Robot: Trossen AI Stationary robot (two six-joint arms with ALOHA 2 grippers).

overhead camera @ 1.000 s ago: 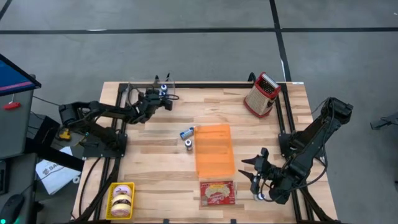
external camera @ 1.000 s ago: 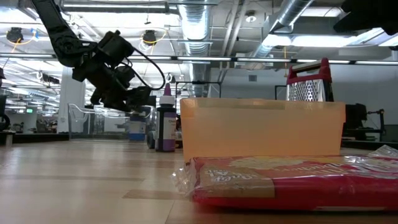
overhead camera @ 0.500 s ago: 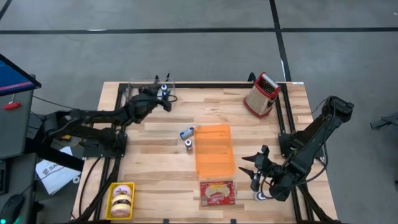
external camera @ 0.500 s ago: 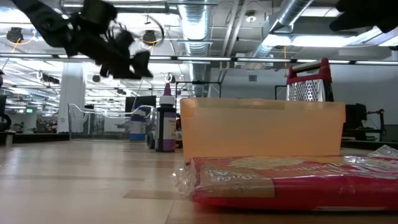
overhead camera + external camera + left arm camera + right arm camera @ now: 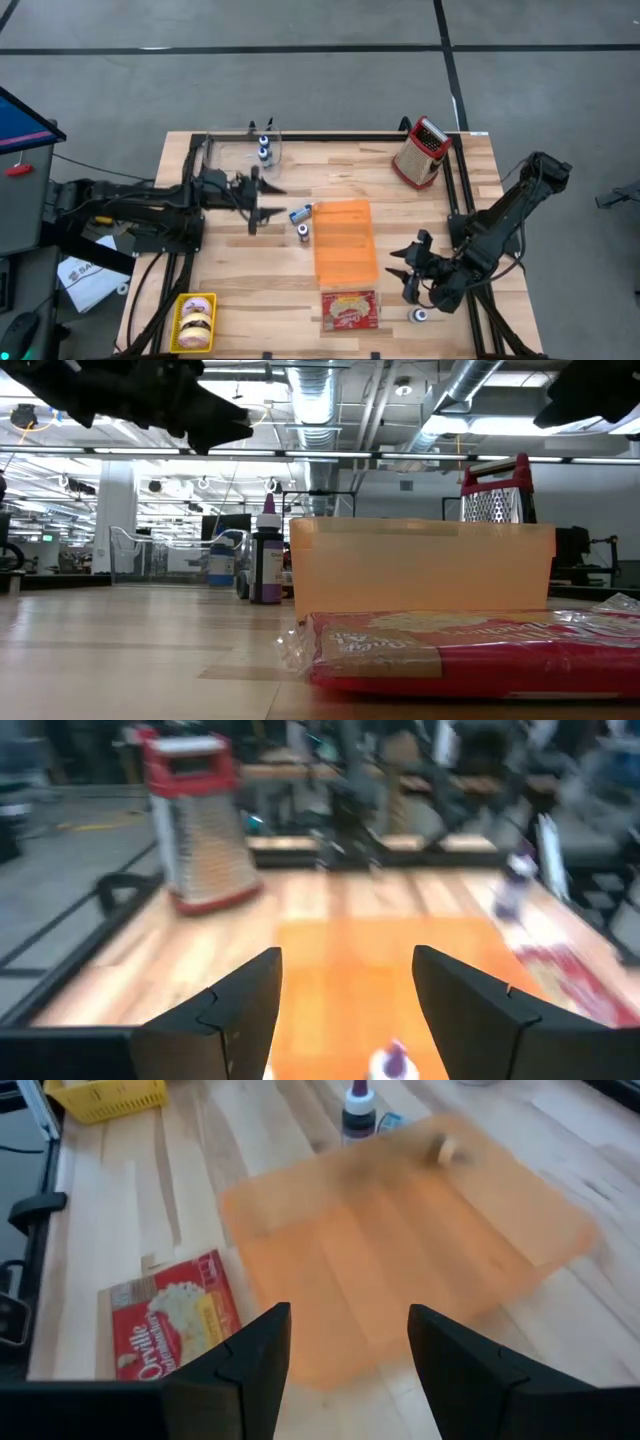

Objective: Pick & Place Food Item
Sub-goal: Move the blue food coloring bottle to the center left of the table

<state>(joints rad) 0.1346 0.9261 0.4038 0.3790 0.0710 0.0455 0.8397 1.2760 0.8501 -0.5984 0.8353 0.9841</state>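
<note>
A red popcorn pack point(image 5: 350, 310) lies flat near the table's front edge, also seen in the low view point(image 5: 450, 650) and the right wrist view point(image 5: 175, 1330). An orange bin point(image 5: 345, 240) stands just beyond it. My left gripper point(image 5: 265, 200) hovers open left of the bin, pointing level toward it, with nothing between its fingers point(image 5: 345, 1010). My right gripper point(image 5: 402, 272) hangs open right of the pack, slanting down toward the bin point(image 5: 350, 1350), and holds nothing.
Two small bottles point(image 5: 301, 222) sit by the bin's far left corner. A red grater point(image 5: 420, 152) stands at the far right, and a clear container point(image 5: 240, 150) with two bottles at the far left. A yellow basket point(image 5: 195, 322) of doughnuts is at the near left.
My left gripper has left the clear container at the far left, risen, swung toward the near edge and the orange bin, and turned from pointing down to pointing level at the bin. My right gripper has crept slightly toward the far edge.
</note>
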